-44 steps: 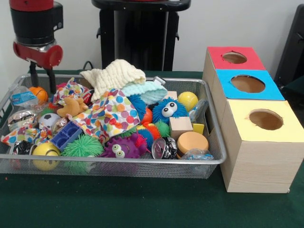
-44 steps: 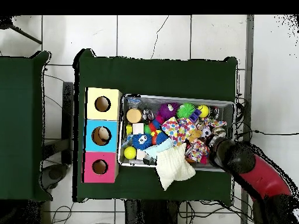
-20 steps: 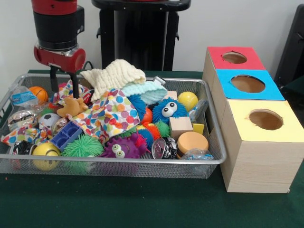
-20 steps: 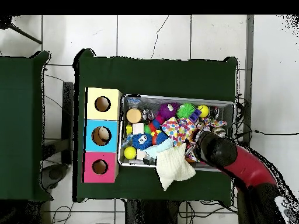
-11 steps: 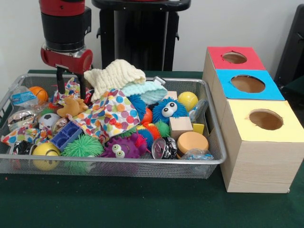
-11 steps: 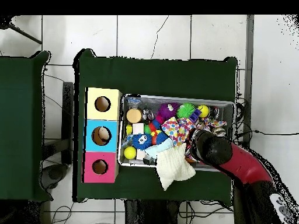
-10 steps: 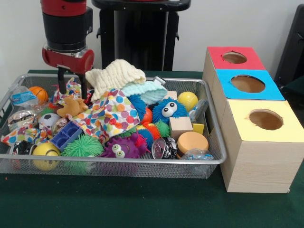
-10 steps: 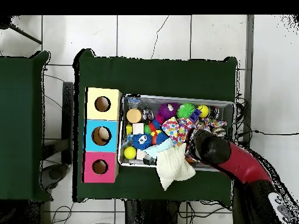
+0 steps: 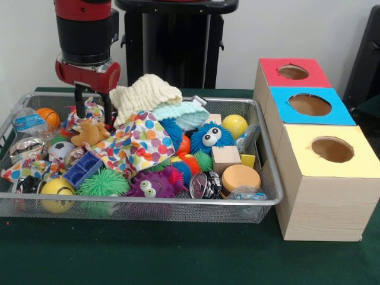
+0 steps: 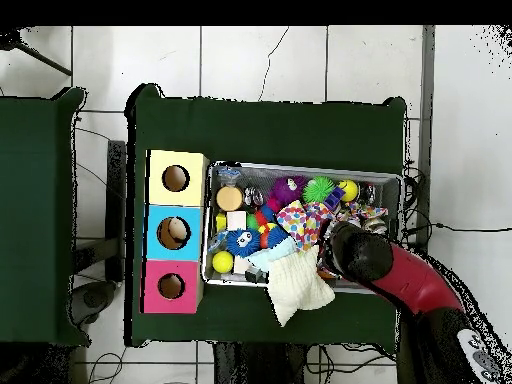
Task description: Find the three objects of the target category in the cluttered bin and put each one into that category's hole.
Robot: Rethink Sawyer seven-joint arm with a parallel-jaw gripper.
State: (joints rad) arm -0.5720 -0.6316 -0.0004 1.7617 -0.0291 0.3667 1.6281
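The gripper (image 9: 93, 107) hangs over the wire mesh bin (image 9: 268, 178) toward its 10 o'clock corner in the front view, its two dark fingers (image 9: 78, 102) spread fairly wide with nothing between them. The tips stand just above a small tan plush animal (image 9: 89, 134) and a patch of colourful patterned cloth; whether they touch either one is hard to judge from this angle. In the overhead view the red and black arm (image 10: 420, 290) covers the gripper and reaches in from about 4 o'clock.

At 12 o'clock in the bin lies a cream waffle-knit cloth (image 9: 144, 94) draped partly over the rim, with a pale mint cloth (image 9: 181, 114) just beside it. A polka-dot cloth (image 9: 133, 142) spreads across the middle. At 3 o'clock of it sits a blue furry googly-eyed toy (image 9: 211, 137), and beyond that a yellow ball (image 9: 235, 125). Along the 6 o'clock edge are a green spiky ball (image 9: 102, 183), a purple furry toy (image 9: 152, 184), a wooden block (image 9: 225, 158) and a round orange disc (image 9: 240, 177). A small orange basketball (image 9: 47, 117) rests at 9 o'clock.

Beside the bin at 3 o'clock stand three wooden boxes, each with a round hole: the red box (image 9: 294, 72), the blue box (image 9: 312, 107) and the yellow box (image 9: 329, 151).
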